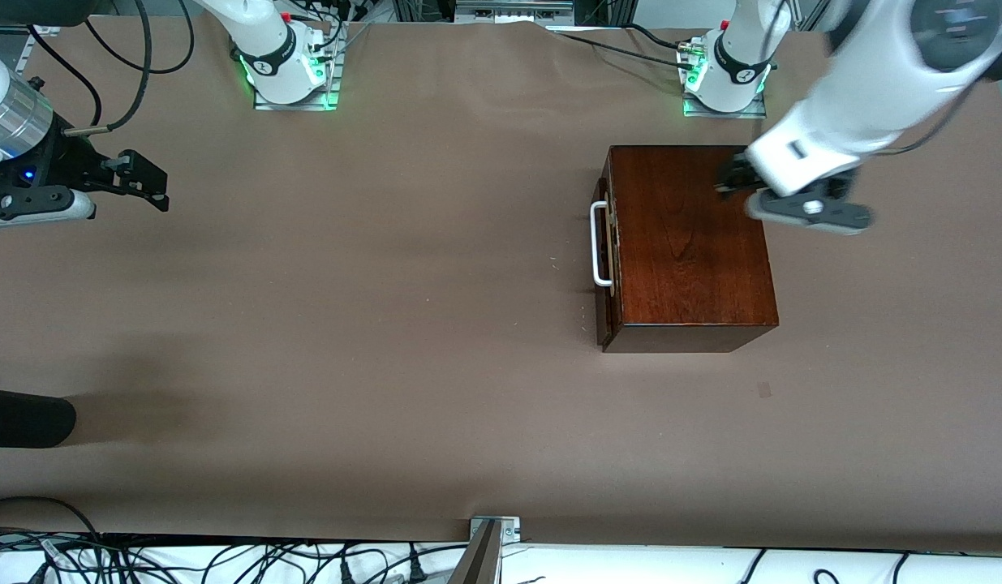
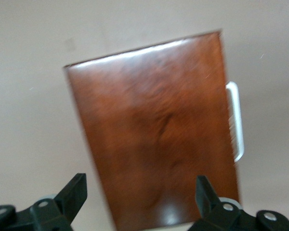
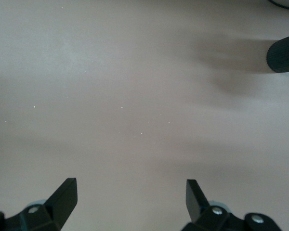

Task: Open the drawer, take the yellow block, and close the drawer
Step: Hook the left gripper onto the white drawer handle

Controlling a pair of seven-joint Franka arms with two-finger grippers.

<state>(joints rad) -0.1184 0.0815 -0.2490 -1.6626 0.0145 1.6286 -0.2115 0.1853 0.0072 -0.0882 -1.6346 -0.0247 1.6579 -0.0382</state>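
The dark reddish-brown wooden box [image 1: 687, 243] stands toward the left arm's end of the table. Its drawer [image 1: 606, 312] is pushed in, and the white bar handle [image 1: 600, 243] on its front faces the right arm's end. The yellow block is hidden. My left gripper [image 1: 732, 180] hangs open over the box's top, at the edge away from the handle. In the left wrist view the gripper [image 2: 142, 190] spans the glossy box [image 2: 154, 125], with the handle [image 2: 236, 120] at one side. My right gripper [image 1: 148, 182] waits open over bare table [image 3: 131, 192] at its own end.
A black rounded cylinder [image 1: 22, 418] juts over the table at the right arm's end, nearer the front camera, and shows in the right wrist view [image 3: 283, 53]. A metal bracket [image 1: 494, 531] and loose cables sit along the table's front edge.
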